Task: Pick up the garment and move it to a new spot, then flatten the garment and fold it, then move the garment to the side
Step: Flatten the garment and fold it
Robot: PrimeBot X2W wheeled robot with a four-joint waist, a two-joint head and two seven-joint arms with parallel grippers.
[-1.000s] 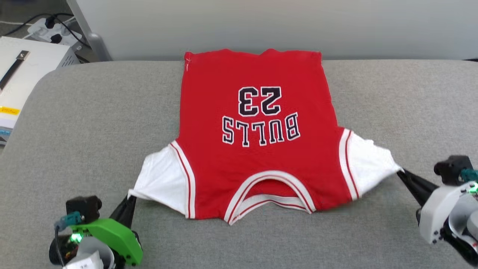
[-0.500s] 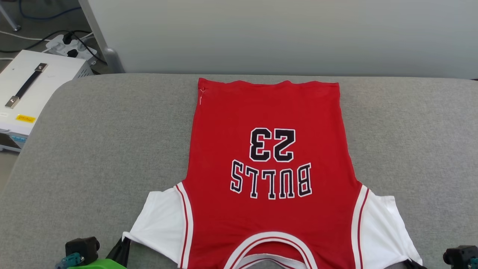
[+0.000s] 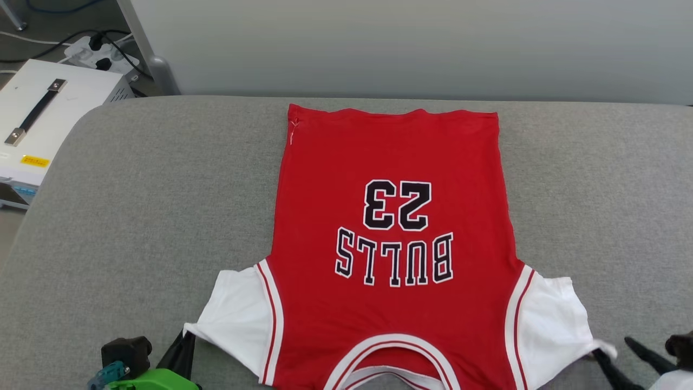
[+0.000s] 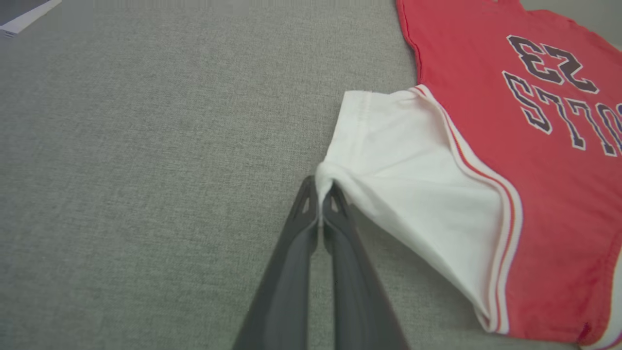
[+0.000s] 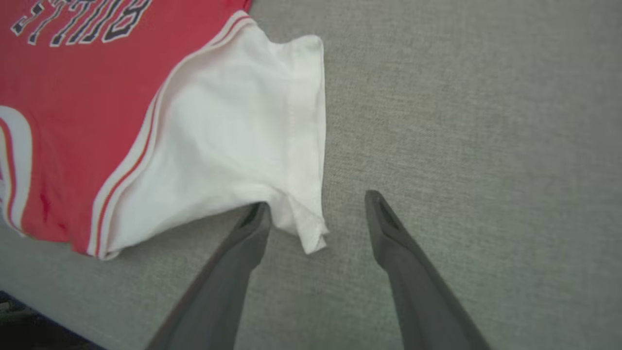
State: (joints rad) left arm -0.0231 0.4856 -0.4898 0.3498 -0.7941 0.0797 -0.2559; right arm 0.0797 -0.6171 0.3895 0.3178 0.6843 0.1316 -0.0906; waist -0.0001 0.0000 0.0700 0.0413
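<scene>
On cushion (image 3: 135,189): left end effector (image 4: 320,194) clamped on garment (image 3: 390,157) sleeve; right end effector (image 5: 316,204) wide, holding nothing.

The garment (image 3: 390,325) is showing red, with white sleeves, red-and-white striped trim and black, white-outlined "BULLS 23" lettering. Around the dark-fingered left tool (image 4: 320,187) and the dark-fingered right tool (image 5: 317,200), the table (image 3: 135,216) is showing plain mottled grey cloth.

The garment (image 3: 391,325) loses its collar at the head view's bottom edge. The yellow label (image 3: 35,161) on the white box (image 3: 70,97) is too small to read.
</scene>
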